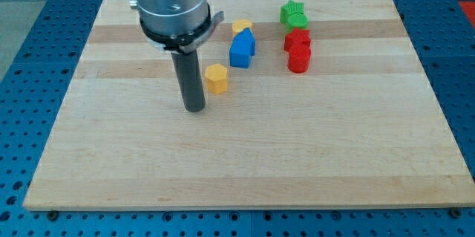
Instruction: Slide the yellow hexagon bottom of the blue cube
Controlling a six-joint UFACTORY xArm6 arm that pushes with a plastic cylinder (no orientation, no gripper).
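A yellow hexagon sits on the wooden board, down and to the left of the blue blocks. A blue cube stands at the board's upper middle, with another blue block touching its upper side. My tip rests on the board just left of and slightly below the yellow hexagon, a small gap apart from it.
A second yellow block lies above the blue blocks. Two green blocks sit near the board's top edge. Two red blocks stand below them, right of the blue cube. The wooden board lies on a blue perforated table.
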